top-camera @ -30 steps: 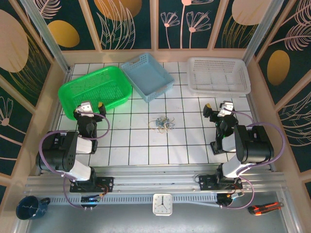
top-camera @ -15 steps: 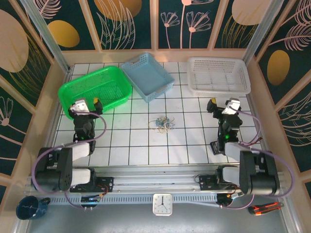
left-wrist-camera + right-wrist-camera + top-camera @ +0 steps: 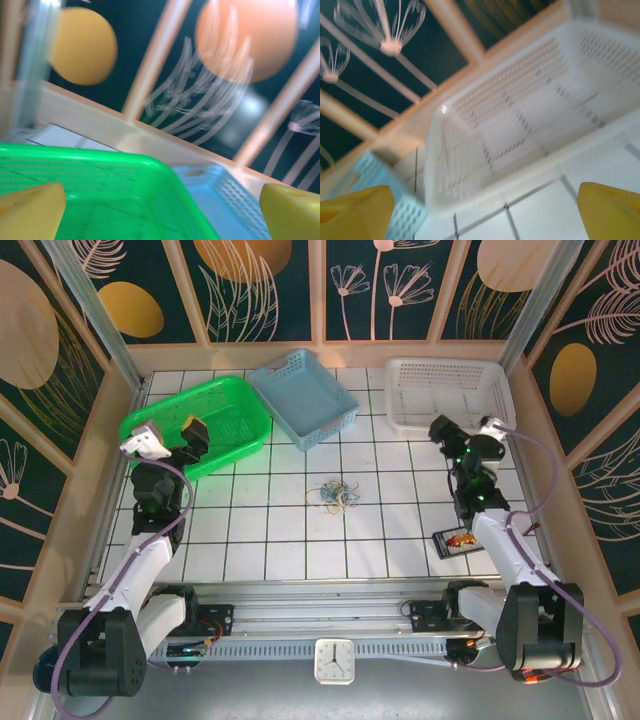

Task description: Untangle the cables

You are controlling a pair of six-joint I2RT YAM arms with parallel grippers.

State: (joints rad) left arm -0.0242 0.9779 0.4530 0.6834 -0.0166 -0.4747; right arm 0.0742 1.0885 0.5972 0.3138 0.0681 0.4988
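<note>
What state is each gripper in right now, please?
Left gripper: open, holding nothing.
Right gripper: open, holding nothing.

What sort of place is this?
Likely a robot lab's enclosed test bench: left arm and right arm bolted to a gridded table, with a green basket, blue basket and white basket.
</note>
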